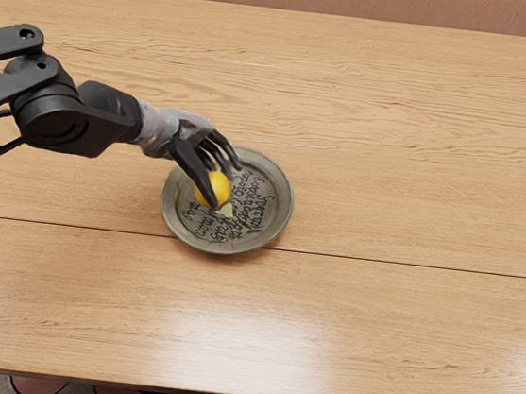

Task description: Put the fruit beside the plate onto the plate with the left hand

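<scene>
Under the curled fingers (pixel 194 163) of the left hand (pixel 197 151) sat the fruit (pixel 218 188), yellow and round, and I logged it as gripped: dark fingers wrapped over its top and down its near side, with one finger running across the fruit's left face.

Hand and fruit were both over the plate (pixel 279 208), on the plate's side nearest the wrist. The far side of the plate, beyond the fingertips, was bare. From the head view I could not tell whether the fruit was resting on the plate's surface or held just above it; no gap showed, but the fingers covered the underside.

Plate noted as round, grey-green, with a raised rim and dark script-like markings (pixel 251 203) across its face. A small pale spot lay just past the fruit, toward the fingertips; I could not make out what it was.

Behind the hand, the left arm (pixel 73 116) came in from the left edge, its dark bulky forearm roughly level, with the grey wrist angled down toward the plate.

Everything sat on the wooden table (pixel 374 305), light-grained, with a plank seam passing just off the plate's near rim.
</scene>
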{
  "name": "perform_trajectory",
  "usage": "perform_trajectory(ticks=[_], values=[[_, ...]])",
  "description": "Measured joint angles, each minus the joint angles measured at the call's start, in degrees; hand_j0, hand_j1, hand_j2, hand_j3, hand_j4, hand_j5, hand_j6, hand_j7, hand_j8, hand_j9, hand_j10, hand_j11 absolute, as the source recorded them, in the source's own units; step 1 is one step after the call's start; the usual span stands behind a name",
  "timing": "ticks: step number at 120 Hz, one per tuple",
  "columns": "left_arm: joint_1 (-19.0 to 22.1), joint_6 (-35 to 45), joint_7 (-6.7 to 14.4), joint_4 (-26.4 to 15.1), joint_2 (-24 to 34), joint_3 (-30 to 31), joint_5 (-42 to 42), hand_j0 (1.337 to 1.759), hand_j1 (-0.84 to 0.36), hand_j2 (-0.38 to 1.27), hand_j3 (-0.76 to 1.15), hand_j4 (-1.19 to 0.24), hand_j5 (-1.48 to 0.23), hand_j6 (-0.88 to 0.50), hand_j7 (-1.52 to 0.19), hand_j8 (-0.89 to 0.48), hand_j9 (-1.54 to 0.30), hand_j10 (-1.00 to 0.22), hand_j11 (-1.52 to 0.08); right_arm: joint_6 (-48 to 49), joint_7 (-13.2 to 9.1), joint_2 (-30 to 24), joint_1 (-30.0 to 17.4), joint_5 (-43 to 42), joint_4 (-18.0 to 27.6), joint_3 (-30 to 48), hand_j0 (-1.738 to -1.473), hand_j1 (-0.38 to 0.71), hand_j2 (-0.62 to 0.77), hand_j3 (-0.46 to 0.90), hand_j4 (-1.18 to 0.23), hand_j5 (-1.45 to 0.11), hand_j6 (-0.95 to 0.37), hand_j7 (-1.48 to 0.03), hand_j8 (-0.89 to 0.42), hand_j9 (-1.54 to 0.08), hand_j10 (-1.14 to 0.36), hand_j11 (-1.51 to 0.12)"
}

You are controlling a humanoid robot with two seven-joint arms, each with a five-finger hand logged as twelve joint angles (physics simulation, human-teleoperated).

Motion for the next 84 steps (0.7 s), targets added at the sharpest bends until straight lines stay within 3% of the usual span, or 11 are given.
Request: perform_trajectory(ticks=[16, 31, 52, 62, 75, 84], values=[[-0.1, -1.1, 0.0, 0.0, 0.7, -1.1, -0.8, 1.658, 0.06, 0.23, 0.00, -0.27, -0.36, -0.25, -0.36, -0.20, -0.36, -0.27, -0.35, 0.0, 0.0, 0.0, 0.0, 0.0, 0.0, 0.0, -1.658, -0.35, 0.00, 0.00, 0.00, 0.00, 0.00, 0.00, 0.00, 0.00, 0.00, 0.00], [1.4, -12.0, 0.0, 1.3, 5.4, -6.2, -7.9, 1.658, 0.19, 0.12, 0.00, -0.14, -0.19, -0.14, -0.19, -0.11, -0.19, -0.15, -0.19, 0.0, 0.0, 0.0, 0.0, 0.0, 0.0, 0.0, -1.658, -0.35, 0.00, 0.00, 0.00, 0.00, 0.00, 0.00, 0.00, 0.00, 0.00, 0.00], [4.4, -20.1, 0.0, 4.7, 8.4, -13.7, -18.5, 1.658, 0.28, 0.05, 0.00, -0.06, -0.08, -0.06, -0.08, -0.05, -0.08, -0.06, -0.08, 0.0, 0.0, 0.0, 0.0, 0.0, 0.0, 0.0, -1.658, -0.35, 0.00, 0.00, 0.00, 0.00, 0.00, 0.00, 0.00, 0.00, 0.00, 0.00], [4.7, -21.1, 0.0, 6.4, 12.0, -15.0, -23.4, 1.658, 0.30, 0.03, 0.00, -0.04, -0.05, -0.04, -0.05, -0.03, -0.05, -0.04, -0.05, 0.0, 0.0, 0.0, 0.0, 0.0, 0.0, 0.0, -1.658, -0.35, 0.00, 0.00, 0.00, 0.00, 0.00, 0.00, 0.00, 0.00, 0.00, 0.00], [10.0, -21.7, 0.0, 7.4, 15.0, -15.8, -27.5, 1.658, 0.32, 0.02, 0.00, -0.02, -0.03, -0.02, -0.03, -0.02, -0.03, -0.02, -0.03, 0.0, 0.0, 0.0, 0.0, 0.0, 0.0, 0.0, -1.658, -0.35, 0.00, 0.00, 0.00, 0.00, 0.00, 0.00, 0.00, 0.00, 0.00, 0.00], [11.1, -21.8, 0.0, 7.9, 18.1, -16.3, -28.9, 1.658, 0.33, 0.01, 0.00, -0.02, -0.02, -0.02, -0.02, -0.01, -0.02, -0.02, -0.02, 0.0, 0.0, 0.0, 0.0, 0.0, 0.0, 0.0, -1.658, -0.35, 0.00, 0.00, 0.00, 0.00, 0.00, 0.00, 0.00, 0.00, 0.00, 0.00]])
